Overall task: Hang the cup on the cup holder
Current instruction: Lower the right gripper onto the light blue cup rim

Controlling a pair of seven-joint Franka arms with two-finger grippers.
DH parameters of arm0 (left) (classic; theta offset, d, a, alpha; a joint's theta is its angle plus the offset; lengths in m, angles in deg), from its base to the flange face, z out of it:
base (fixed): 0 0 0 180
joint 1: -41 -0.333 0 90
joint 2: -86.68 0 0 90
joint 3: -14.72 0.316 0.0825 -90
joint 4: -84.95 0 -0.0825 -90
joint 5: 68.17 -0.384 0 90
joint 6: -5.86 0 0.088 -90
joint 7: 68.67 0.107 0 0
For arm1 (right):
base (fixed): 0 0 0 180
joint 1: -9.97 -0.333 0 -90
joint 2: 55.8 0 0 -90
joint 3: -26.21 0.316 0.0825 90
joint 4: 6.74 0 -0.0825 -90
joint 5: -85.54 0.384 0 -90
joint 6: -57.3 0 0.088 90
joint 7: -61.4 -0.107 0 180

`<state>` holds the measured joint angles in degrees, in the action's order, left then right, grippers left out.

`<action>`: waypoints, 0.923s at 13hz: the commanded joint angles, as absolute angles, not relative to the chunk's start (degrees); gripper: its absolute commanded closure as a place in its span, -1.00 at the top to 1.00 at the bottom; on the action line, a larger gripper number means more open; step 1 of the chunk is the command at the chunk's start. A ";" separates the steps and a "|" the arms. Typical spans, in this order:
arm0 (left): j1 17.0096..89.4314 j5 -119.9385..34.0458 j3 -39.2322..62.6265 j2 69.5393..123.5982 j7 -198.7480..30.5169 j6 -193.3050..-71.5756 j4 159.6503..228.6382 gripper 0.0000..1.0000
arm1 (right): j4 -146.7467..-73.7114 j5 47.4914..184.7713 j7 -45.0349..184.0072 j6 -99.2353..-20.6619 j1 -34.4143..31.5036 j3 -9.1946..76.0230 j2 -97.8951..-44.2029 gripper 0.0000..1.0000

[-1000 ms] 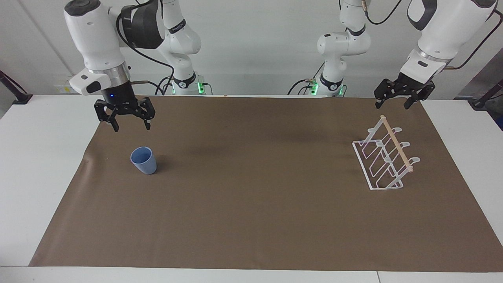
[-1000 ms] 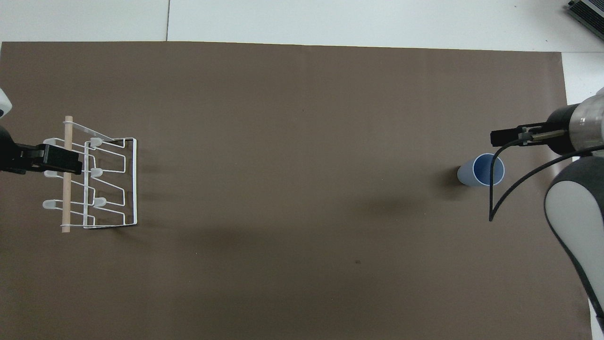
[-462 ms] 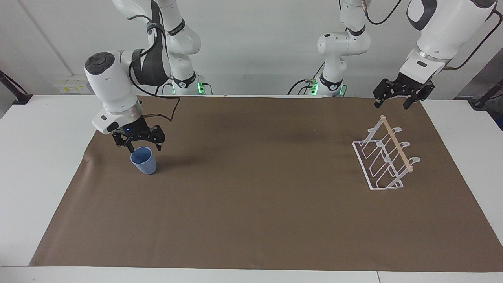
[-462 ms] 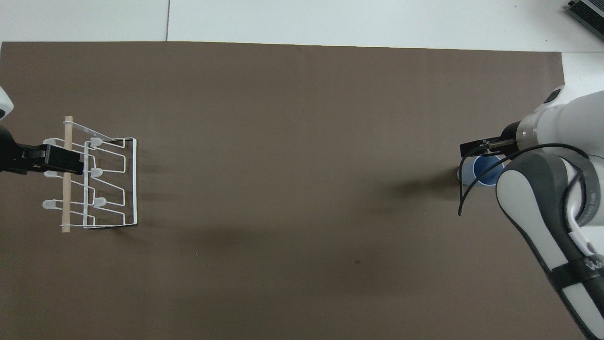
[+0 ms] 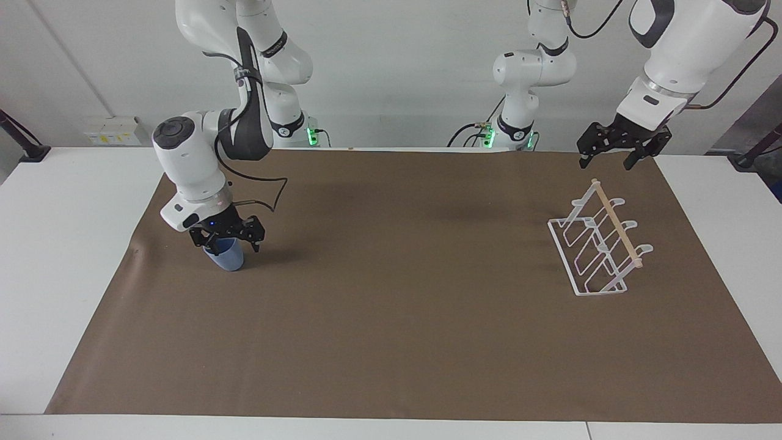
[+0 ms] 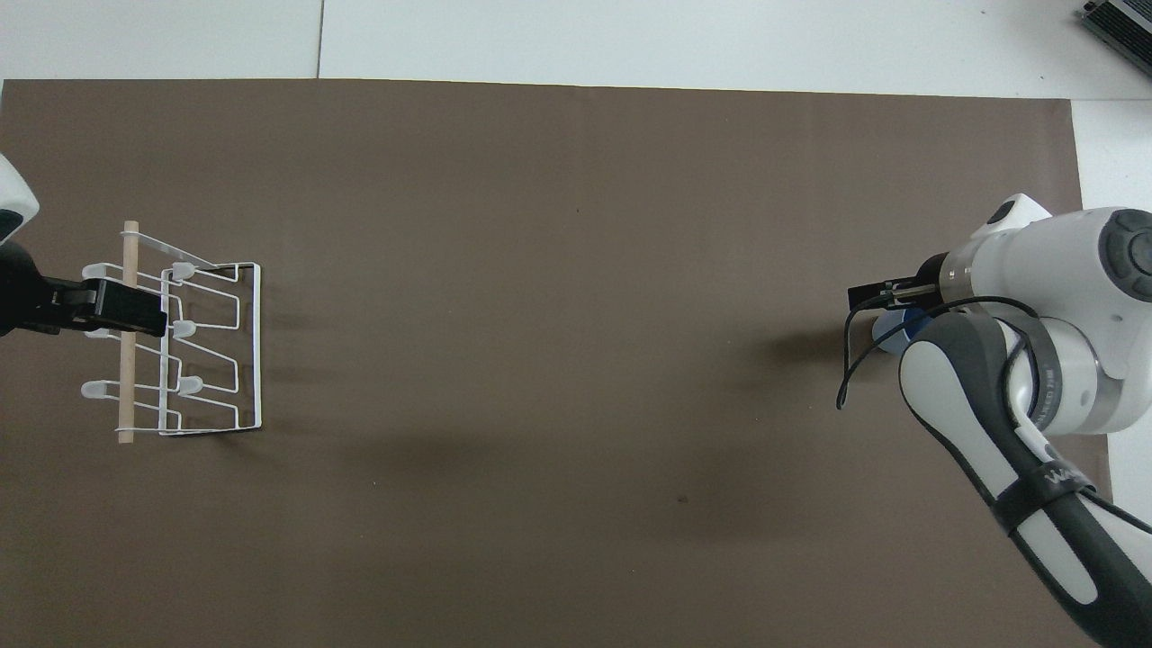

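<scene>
Blue cup (image 5: 227,259) between the right gripper (image 5: 226,238)'s parted jaws in the facing view, nearly hidden overhead; left gripper (image 5: 616,151), jaws apart, above the cup holder (image 5: 595,249).

A plain white wall (image 5: 391,73) runs along the end of the room where the machines are mounted, evenly lit, with no window in sight. Low on it sits a pale socket strip (image 5: 110,130). The white table (image 5: 61,244) is wide, built of panels whose seams show in the overhead view, and a large brown paper mat (image 5: 391,330) covers most of it, slightly wrinkled at one edge. Soft shadows blur across the mat. Dark clamp arms (image 5: 21,140) angle in at both table ends.
</scene>
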<state>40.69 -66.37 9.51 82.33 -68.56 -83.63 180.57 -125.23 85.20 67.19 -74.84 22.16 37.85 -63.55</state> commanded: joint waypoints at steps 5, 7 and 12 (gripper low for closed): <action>40.74 -65.97 10.15 81.06 -64.54 -88.36 182.24 1.00 | -128.91 85.64 69.48 -76.38 22.98 37.90 -63.44 1.00; 40.66 -66.06 10.15 81.06 -63.15 -88.71 182.24 1.00 | -128.82 85.45 70.71 -76.38 23.15 37.90 -63.53 1.00; 40.56 -65.89 10.15 80.36 -62.08 -89.24 184.52 1.00 | -128.73 85.37 70.63 -76.21 22.98 37.99 -63.53 0.68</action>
<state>40.66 -66.37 9.84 82.30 -63.25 -87.53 181.57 -128.15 85.19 68.80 -75.46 22.39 37.64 -63.84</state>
